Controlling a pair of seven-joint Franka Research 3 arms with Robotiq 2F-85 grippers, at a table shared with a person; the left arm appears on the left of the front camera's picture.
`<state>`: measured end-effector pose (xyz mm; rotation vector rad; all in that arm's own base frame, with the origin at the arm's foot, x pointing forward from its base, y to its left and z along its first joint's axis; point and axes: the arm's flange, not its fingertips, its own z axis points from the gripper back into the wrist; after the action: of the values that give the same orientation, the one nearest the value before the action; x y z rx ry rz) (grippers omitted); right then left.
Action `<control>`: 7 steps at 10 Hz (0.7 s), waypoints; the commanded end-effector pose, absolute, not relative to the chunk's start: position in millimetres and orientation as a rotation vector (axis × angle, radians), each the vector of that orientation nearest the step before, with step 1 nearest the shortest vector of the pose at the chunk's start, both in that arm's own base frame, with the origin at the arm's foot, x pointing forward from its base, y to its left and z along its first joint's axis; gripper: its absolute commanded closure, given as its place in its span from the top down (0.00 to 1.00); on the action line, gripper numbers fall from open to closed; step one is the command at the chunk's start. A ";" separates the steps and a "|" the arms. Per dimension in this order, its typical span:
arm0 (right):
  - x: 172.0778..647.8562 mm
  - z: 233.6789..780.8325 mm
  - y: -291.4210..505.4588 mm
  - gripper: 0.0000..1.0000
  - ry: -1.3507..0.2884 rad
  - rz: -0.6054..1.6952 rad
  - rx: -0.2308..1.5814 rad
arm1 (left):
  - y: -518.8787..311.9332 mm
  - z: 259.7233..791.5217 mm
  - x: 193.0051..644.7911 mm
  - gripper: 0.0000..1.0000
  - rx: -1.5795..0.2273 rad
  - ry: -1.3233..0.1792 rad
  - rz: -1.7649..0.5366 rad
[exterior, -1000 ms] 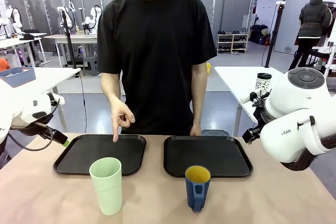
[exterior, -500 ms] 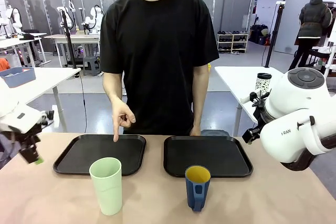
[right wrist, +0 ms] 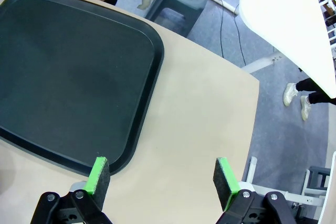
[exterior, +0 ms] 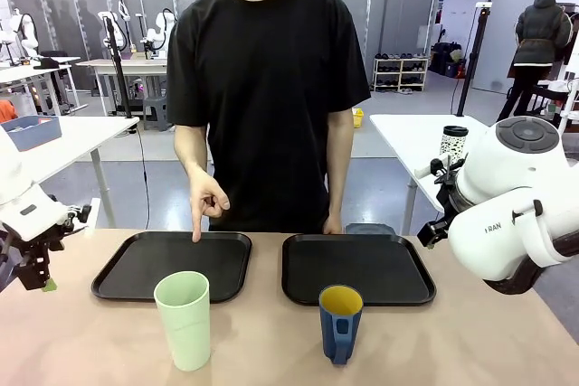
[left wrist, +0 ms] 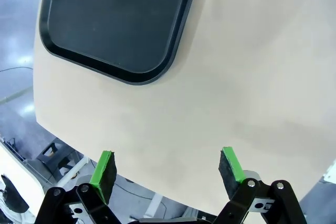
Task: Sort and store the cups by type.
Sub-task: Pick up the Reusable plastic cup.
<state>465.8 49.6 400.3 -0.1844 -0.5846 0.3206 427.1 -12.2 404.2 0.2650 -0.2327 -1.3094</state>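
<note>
Hovering left gripper (left wrist: pixel 167 163) and right gripper (right wrist: pixel 163 174), jaws spread, empty | tumbler (exterior: pixel 183 318) lower left, mug (exterior: pixel 340 323) lower centre, both on bench (exterior: pixel 271 350) | risk: we tip the tall tumbler if a finger clips its rim.

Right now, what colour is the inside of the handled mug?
Yellow inside the dark blue mug, clearest in the front view.
</note>
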 end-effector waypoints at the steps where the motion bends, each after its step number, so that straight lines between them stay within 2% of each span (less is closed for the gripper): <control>1: 466.6 399.9 50.2 1.00 -0.586 0.322 -0.182 | -11.4 402.1 426.9 1.00 0.255 -0.229 -1.301; 2: 466.6 399.9 50.2 1.00 -0.586 0.322 -0.182 | -12.2 404.2 427.1 1.00 0.265 -0.233 -1.309; 5: 466.6 399.9 50.2 1.00 -0.586 0.322 -0.182 | -17.2 376.0 425.3 1.00 0.112 -0.109 -1.507; 7: 466.6 399.9 50.2 1.00 -0.586 0.322 -0.182 | -14.4 365.7 420.7 1.00 -0.006 -0.147 -1.588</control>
<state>465.8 49.6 400.3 -0.1844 -0.5846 0.3207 417.2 -25.2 362.4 0.0724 -0.1359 -1.5463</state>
